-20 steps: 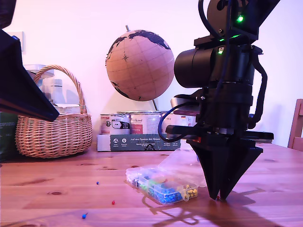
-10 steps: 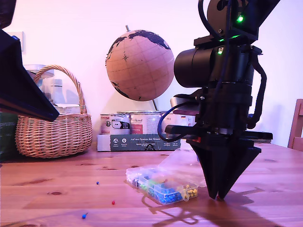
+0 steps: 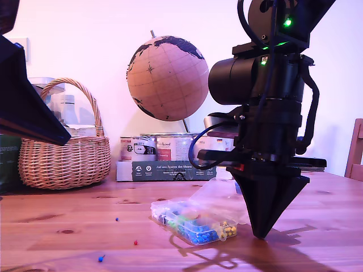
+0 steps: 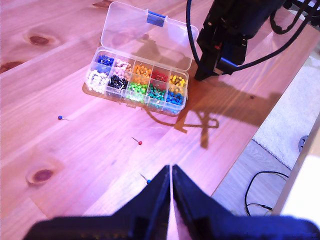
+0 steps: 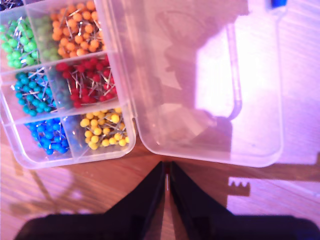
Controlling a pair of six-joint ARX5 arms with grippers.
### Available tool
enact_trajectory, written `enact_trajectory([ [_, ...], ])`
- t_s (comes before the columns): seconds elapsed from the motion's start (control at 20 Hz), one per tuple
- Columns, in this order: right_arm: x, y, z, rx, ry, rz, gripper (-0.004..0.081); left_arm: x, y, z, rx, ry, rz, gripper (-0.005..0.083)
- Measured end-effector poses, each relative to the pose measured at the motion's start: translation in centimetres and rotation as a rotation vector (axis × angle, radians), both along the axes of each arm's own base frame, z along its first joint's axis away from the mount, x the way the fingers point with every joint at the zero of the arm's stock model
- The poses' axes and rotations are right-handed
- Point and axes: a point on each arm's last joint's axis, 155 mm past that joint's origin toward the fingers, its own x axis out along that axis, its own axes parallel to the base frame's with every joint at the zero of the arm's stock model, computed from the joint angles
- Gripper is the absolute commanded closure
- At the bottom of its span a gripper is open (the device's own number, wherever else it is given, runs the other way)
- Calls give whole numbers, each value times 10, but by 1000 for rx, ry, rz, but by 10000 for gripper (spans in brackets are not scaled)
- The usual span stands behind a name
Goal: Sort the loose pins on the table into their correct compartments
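Reddish-brown pine makes up the table [image 3: 68,212], its grain and dark knots plainly seen. At the exterior view's left, a black wedge is seen high above the wood, most likely part of my first gripper [image 4: 171,192]. In the first wrist view its jaws are pressed together with nothing visible between them, held well above the tabletop.

Behind, a wicker basket [image 3: 65,153] is set at the back of the table, with a globe [image 3: 168,78] and a row of tins [image 3: 164,148] to its right in the exterior view.

Three loose pins are scattered on bare wood towards the exterior view's left: a blue pin [image 3: 117,219] farthest back, a red pin [image 3: 135,242] nearer, and a second blue pin [image 3: 101,258] nearest the front edge. All three are well apart from one another and from the box; a fourth cannot be made out.

Near the middle of the exterior view, the clear plastic box [image 3: 193,224] is laid open, its lid [image 5: 210,80] folded flat on the table. Its compartments [image 4: 137,82] are filled with pins sorted by colour.

Just to the right of the box in the exterior view, my second gripper [image 5: 166,187] is lowered with its tip at or just above the tabletop. Its jaws are drawn together; whether anything is pinched cannot be told.
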Motion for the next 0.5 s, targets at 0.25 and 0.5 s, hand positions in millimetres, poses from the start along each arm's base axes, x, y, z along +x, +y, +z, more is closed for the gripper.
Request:
enact_trajectory([
  [0.25, -2, -1, 0, -4, 8, 0, 780, 0, 0, 0, 0, 0, 0, 798],
  [0.5, -11, -8, 1, -32, 48, 0, 780, 0, 0, 0, 0, 0, 0, 798],
])
